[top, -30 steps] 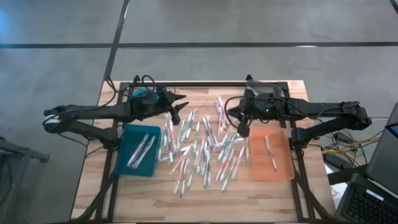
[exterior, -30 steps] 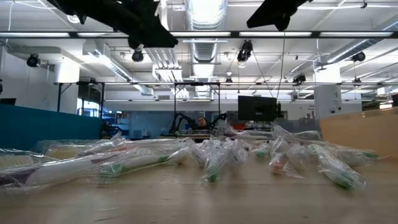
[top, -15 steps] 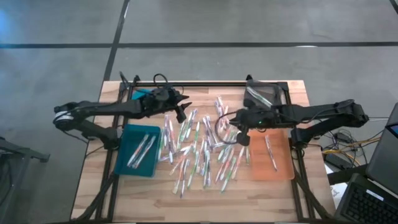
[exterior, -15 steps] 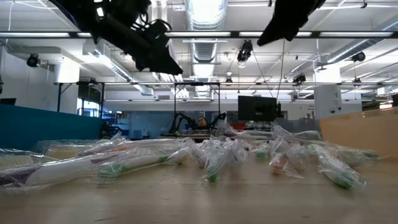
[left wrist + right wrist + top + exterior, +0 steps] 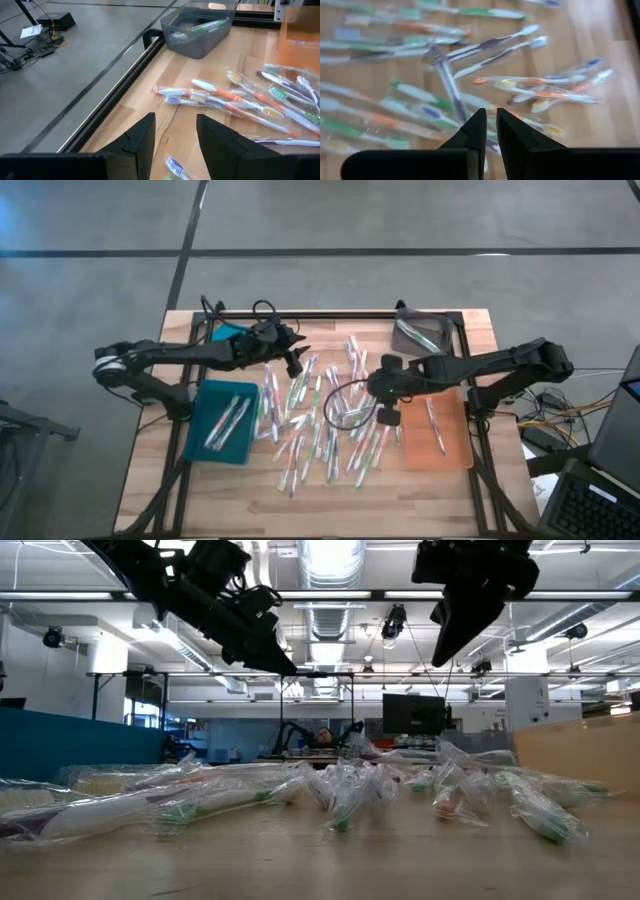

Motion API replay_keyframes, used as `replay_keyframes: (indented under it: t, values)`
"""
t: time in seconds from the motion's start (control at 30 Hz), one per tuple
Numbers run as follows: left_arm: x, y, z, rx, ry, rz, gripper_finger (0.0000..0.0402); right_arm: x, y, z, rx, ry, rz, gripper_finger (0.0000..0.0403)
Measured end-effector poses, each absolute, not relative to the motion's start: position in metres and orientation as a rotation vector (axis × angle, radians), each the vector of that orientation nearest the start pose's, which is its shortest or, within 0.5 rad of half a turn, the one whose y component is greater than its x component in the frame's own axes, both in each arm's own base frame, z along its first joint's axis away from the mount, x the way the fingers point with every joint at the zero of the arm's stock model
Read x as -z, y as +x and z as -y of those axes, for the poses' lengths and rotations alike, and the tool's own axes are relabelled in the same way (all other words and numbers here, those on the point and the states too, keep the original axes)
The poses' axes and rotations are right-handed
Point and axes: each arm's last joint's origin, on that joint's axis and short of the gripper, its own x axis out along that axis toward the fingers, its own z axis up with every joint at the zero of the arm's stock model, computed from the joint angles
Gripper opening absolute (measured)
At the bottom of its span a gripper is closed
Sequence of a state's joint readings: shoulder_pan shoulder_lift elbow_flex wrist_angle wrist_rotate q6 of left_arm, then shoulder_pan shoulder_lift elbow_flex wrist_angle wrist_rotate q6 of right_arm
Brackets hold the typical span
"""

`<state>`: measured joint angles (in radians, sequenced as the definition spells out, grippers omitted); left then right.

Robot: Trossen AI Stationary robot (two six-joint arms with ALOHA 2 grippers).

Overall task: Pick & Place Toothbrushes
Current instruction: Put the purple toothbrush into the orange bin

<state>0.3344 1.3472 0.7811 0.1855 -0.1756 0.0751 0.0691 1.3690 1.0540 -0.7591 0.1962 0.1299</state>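
Note:
Several wrapped toothbrushes (image 5: 320, 415) lie loose in a pile on the wooden table's middle; they also show in the right wrist view (image 5: 445, 95) and the left wrist view (image 5: 235, 100). My left gripper (image 5: 293, 362) (image 5: 175, 122) hangs open above the pile's far left part, with nothing between its fingers. My right gripper (image 5: 388, 417) (image 5: 490, 115) is shut and slants down above the pile's right part, clear of the toothbrushes. Both grippers hang well above the pile in the low view, left (image 5: 285, 667) and right (image 5: 440, 658).
A teal tray (image 5: 205, 442) at the left holds a few toothbrushes. An orange tray (image 5: 452, 445) at the right holds just one. A grey bin (image 5: 402, 340) (image 5: 190, 45) at the far right holds some too. A black cable loop (image 5: 338, 402) hangs by my right arm.
Both grippers have come down toward the pile. My left gripper has sunk and reached a little toward the table's right. My right gripper has gone toward the near edge and tipped steeply downward. The toothbrushes have stayed where they were.

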Motion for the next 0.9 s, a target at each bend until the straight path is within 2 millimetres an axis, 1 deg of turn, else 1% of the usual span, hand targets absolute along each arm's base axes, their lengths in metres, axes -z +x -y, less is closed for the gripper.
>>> replay_keyframes:
  t: [0.13, 0.27, 0.43, 0.53, 0.7, 0.9]
  values:
    - [-0.245, 0.272, -0.100, -0.489, 0.042, -0.401, 0.0149, -0.248, 0.266, -0.019, 0.092, -0.142, -1.139, 0.0038]
    - [-0.245, 0.272, -0.100, -0.490, 0.043, -0.398, 0.0149, -0.237, 0.265, -0.021, 0.021, -0.249, -1.242, 0.0039]
    - [-0.245, 0.272, -0.100, -0.490, 0.043, -0.400, 0.0149, -0.230, 0.265, -0.020, 0.037, -0.284, -1.306, 0.0054]
    - [-0.245, 0.272, -0.100, -0.490, 0.042, -0.402, 0.0149, -0.228, 0.266, -0.020, 0.046, -0.273, -1.312, 0.0076]
    - [-0.245, 0.272, -0.100, -0.490, 0.042, -0.402, 0.0149, -0.225, 0.266, -0.014, 0.096, -0.264, -1.334, 0.0127]
    - [-0.245, 0.272, -0.100, -0.490, 0.042, -0.402, 0.0149, -0.215, 0.267, -0.001, 0.106, -0.359, -1.392, 0.0178]
